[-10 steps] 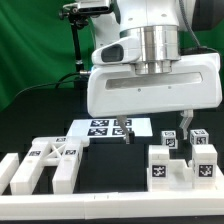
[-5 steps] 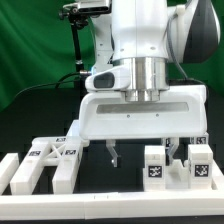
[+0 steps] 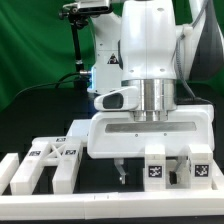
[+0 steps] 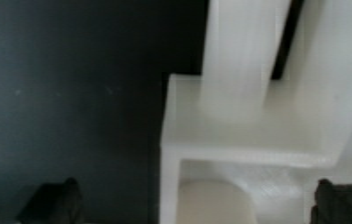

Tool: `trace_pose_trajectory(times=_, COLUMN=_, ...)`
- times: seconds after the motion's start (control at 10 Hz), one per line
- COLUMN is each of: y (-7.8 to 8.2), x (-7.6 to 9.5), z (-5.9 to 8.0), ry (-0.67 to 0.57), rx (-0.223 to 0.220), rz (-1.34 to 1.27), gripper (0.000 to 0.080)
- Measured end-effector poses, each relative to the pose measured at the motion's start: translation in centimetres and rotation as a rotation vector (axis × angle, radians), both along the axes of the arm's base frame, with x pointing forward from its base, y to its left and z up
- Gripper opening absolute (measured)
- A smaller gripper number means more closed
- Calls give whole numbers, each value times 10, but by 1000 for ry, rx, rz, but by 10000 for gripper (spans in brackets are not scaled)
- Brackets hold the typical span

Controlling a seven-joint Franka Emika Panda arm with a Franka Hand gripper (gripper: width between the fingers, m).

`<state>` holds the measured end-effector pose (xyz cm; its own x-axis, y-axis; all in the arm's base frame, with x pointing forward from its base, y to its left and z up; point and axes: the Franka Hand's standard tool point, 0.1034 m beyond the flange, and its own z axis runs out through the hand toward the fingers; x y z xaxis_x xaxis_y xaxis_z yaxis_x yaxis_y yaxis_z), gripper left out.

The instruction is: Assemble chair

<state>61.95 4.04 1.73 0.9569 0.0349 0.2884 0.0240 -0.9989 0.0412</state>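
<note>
Here the pincer (image 3: 153,170) hangs low over the black worktop (image 3: 95,185), jaws spread wide. Between them stands a chunky white notched block (image 3: 158,172) of the chair, smooth matte plastic with a black-and-white square tag on its front face. One dark fingertip (image 3: 120,173) sits clear of the block on the exterior view's left. The other is just beside the block on the exterior view's right, partly hidden, and I cannot tell whether it touches.

In the wrist view the block (image 4: 244,130) appears as a pale, square-edged body with two straight uprights and a dark slot between them. The pincer (image 4: 194,200) straddles it. One black fingertip (image 4: 52,200) has a strip of dark worktop (image 4: 66,80) between it and the plastic, so nothing is clamped.

Just beside the block, toward the exterior view's right, stands a second tagged white post of the same piece. Well apart from the block, toward the exterior view's left, lie flat slotted chair panels (image 3: 52,160) bearing several tags. In front of the block runs a long plain white border rail (image 3: 110,207).
</note>
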Motion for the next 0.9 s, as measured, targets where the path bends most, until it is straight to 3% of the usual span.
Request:
trace_pose_trajectory(times=0.3, y=0, x=0, z=0, ry=0, rx=0, rz=0, gripper=253)
trace_pose_trajectory(times=0.4, y=0, x=0, z=0, ry=1, rx=0, rz=0, gripper=253)
trace_pose_trajectory(times=0.5, y=0, x=0, z=0, ry=1, rx=0, rz=0, gripper=78)
trace_pose_trajectory(times=0.6, y=-1, x=0, z=0, ry=-1, rx=-1, rz=-2, gripper=33)
trace_pose_trajectory(times=0.9, y=-1, x=0, z=0, ry=-1, rx=-1, rz=-2, gripper=33)
